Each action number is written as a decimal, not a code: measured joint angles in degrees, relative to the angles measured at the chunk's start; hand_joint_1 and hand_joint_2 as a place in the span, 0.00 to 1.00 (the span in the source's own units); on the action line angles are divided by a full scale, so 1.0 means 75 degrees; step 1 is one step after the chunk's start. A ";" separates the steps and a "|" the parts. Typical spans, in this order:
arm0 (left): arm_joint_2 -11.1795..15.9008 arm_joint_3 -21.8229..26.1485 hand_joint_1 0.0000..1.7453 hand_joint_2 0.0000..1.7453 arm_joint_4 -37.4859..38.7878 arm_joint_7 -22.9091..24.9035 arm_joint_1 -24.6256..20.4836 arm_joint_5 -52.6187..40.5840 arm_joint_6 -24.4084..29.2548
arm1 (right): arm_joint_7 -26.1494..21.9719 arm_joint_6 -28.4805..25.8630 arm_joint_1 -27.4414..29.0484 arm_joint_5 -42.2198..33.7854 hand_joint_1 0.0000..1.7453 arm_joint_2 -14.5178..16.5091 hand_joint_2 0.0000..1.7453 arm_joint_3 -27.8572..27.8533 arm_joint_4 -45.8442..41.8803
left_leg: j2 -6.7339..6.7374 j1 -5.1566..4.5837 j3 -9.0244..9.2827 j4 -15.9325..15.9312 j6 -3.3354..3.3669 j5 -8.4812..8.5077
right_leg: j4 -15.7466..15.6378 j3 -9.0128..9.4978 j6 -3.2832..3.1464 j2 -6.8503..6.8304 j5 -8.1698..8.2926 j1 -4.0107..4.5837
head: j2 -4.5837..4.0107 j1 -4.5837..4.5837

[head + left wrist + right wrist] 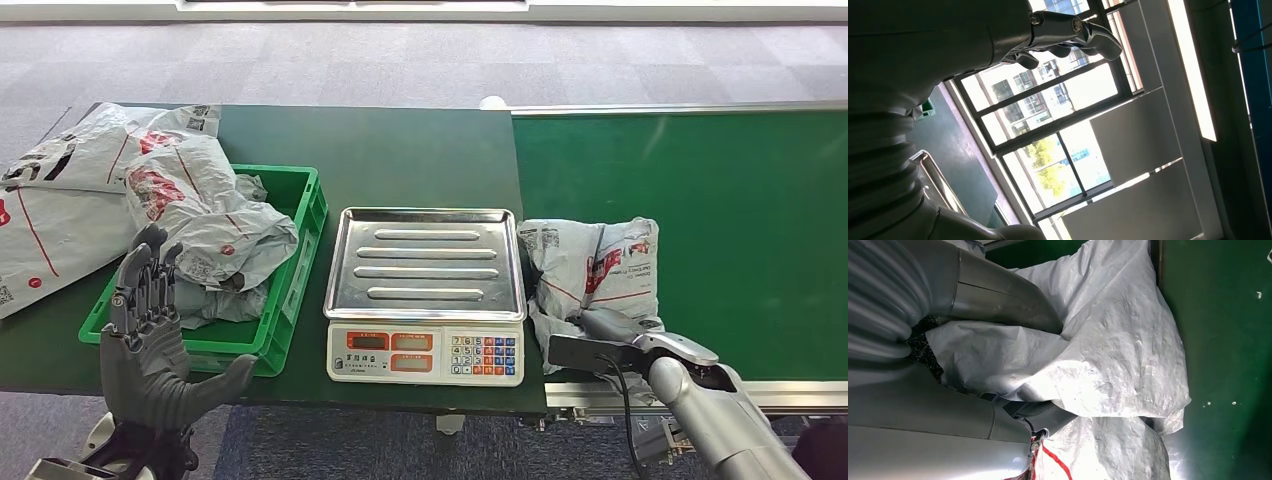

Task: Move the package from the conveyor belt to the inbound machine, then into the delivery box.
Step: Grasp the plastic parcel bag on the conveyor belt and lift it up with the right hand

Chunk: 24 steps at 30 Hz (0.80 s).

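One grey poly mailer package (597, 272) lies on the green conveyor belt (720, 230), hard against the weighing scale (425, 295); the right hand (600, 335) has its fingers clenched into the wrinkled film, judged ready to lift it onto the steel pan; the left hand (150, 330) is raised with fingers spread, grasping nothing, beside the green crate (300, 240) heaped with mailers.
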 joint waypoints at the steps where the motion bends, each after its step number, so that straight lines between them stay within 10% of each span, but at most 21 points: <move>1: 0.0001 0.0000 0.00 1.00 0.0000 0.0000 0.0000 0.0000 0.0000 | 0.0000 0.0000 0.0000 0.0000 1.00 0.0000 1.00 0.0000 -0.0004 | 0.0000 0.0000 0.0000 0.0000 0.0000 0.0000 | 0.0000 0.0000 0.0000 0.0000 0.0000 0.0000 | 0.0000 0.0000; 22: 0.0002 0.0000 0.00 1.00 0.0001 0.0016 0.0001 0.0105 -0.0073 | -0.0139 -0.0136 0.0001 0.0162 1.00 0.0008 1.00 0.0006 -0.0039 | -0.0003 0.0000 -0.0005 -0.0001 0.0000 0.0000 | 0.0001 0.0004 0.0000 -0.0002 0.0000 0.0000 | 0.0000 0.0001; 24: -0.0271 0.0027 0.00 1.00 0.0084 0.0079 -0.0017 0.0166 -0.0606 | -0.0938 -0.2843 -0.0026 0.1753 1.00 0.1244 1.00 -0.0858 -0.2147 | -0.0005 0.0000 -0.0036 -0.0001 -0.0018 0.0005 | 0.0022 -0.0043 -0.0018 0.0000 -0.0003 0.0003 | 0.0000 -0.0014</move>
